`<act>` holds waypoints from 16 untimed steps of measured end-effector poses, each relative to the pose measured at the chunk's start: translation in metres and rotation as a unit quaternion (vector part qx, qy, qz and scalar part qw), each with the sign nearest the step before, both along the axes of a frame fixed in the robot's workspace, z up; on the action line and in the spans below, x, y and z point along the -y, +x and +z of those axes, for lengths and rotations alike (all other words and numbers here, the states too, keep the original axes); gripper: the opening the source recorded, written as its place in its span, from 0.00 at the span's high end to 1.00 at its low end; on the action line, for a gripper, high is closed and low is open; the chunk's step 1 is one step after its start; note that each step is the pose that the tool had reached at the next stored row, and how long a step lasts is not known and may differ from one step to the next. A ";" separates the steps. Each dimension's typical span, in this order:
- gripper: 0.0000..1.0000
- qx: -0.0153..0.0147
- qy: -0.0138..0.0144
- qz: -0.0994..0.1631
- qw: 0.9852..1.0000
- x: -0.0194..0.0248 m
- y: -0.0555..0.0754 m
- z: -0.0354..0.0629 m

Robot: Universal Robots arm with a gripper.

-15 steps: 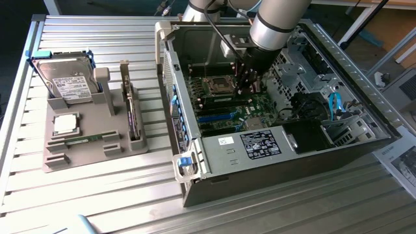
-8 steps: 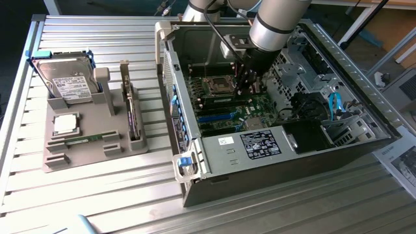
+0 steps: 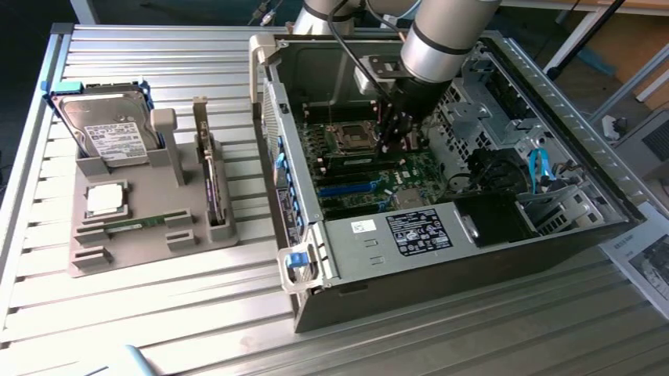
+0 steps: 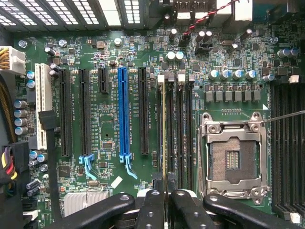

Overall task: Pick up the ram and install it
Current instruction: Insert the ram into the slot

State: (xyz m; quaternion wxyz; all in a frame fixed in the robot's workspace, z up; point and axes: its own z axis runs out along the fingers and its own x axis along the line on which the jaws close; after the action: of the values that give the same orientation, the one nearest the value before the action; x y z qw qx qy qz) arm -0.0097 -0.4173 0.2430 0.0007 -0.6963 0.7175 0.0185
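Two holders sit on the ribbed metal table (image 3: 157, 329). One is a matt grey moulded tray (image 3: 125, 258), well apart from the pincer (image 4: 167, 194) toward the exterior view's left. The other is an open dark steel computer case (image 3: 450, 266) that the arm reaches into.

The tray's pockets carry a shiny boxy hard drive (image 3: 105, 133) propped upright, a square silver processor chip (image 3: 106, 200) lying flat, an upright dark expansion card (image 3: 212, 184) and a thin green stick (image 3: 136, 225) lying in a groove.

Inside the case, directly under the pincer, lies the green motherboard (image 4: 109, 95). It is crowded with long black slots, one blue slot (image 4: 123, 109) and a square metal-framed socket (image 4: 233, 157) just beside the pincer.

Its black fingers stand narrow, pinching the ram (image 4: 164, 133). Seen edge-on, it is a thin pale line over the row of black memory slots between the blue slot and the socket. Whether it touches a slot I cannot tell.
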 end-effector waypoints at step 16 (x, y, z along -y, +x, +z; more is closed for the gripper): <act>0.88 0.000 0.000 0.011 1.000 -0.0003 -0.001 -0.0002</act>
State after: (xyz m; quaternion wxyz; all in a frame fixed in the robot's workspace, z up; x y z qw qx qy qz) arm -0.0103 -0.4170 0.2429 0.0006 -0.7043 0.7096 0.0187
